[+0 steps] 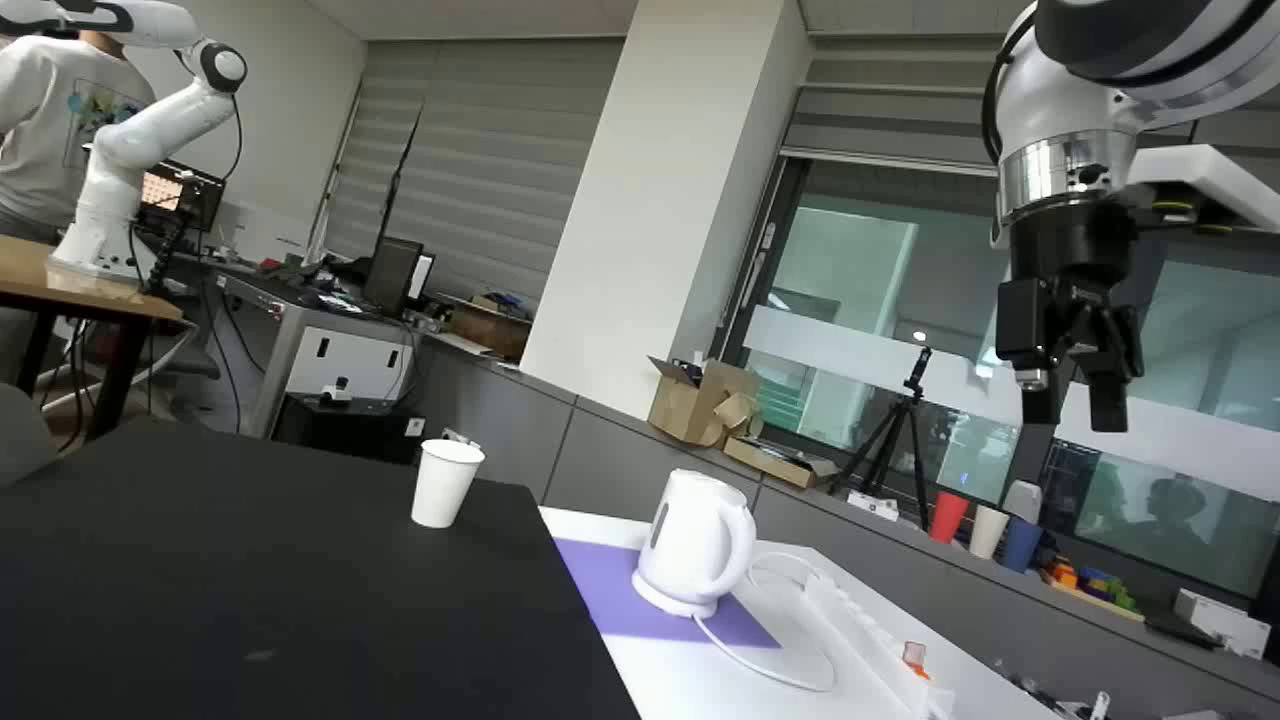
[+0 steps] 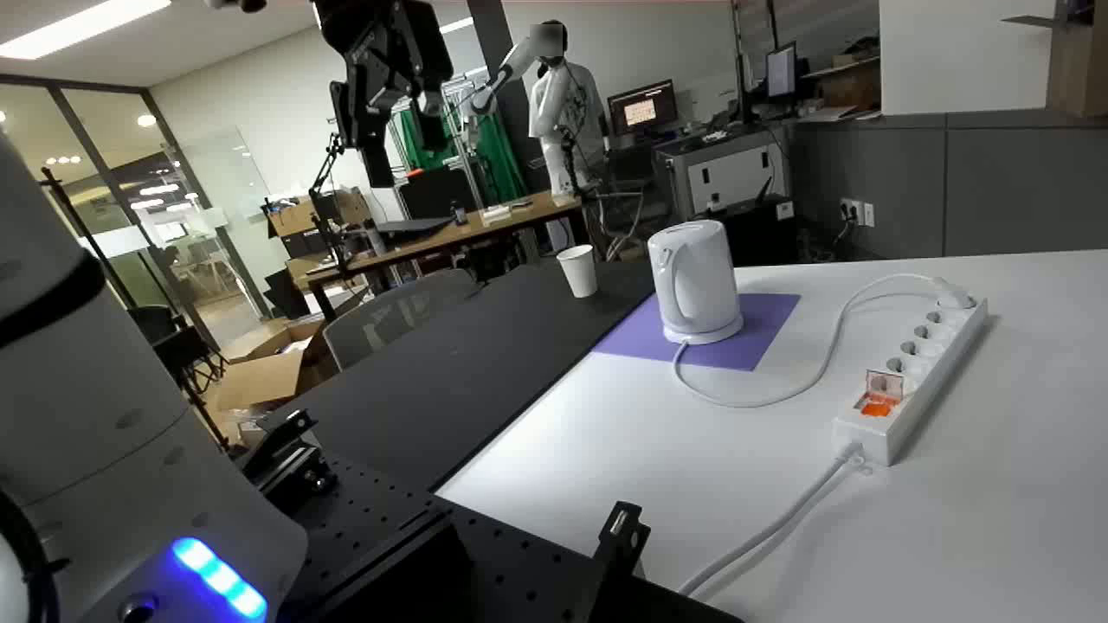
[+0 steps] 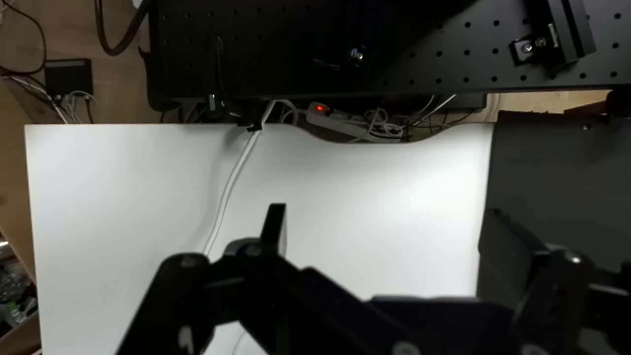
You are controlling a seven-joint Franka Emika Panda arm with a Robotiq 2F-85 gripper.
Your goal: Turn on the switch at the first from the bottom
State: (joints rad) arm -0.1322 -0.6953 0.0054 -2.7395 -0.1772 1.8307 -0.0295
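Note:
A white power strip lies on the white table; it also shows in an exterior view. An orange switch sits at the strip's end where its supply cord enters, under a raised clear reddish cover. Several round sockets line the rest of the strip. The kettle's white plug is in the far end socket. My gripper is open and empty, pointing down high above the table, well apart from the strip. Its spread fingers show in the wrist view, where the strip is not visible.
A white kettle stands on a purple mat, with its cord looping across the table to the strip. A white paper cup stands on the black table. A black perforated mounting plate borders the white table.

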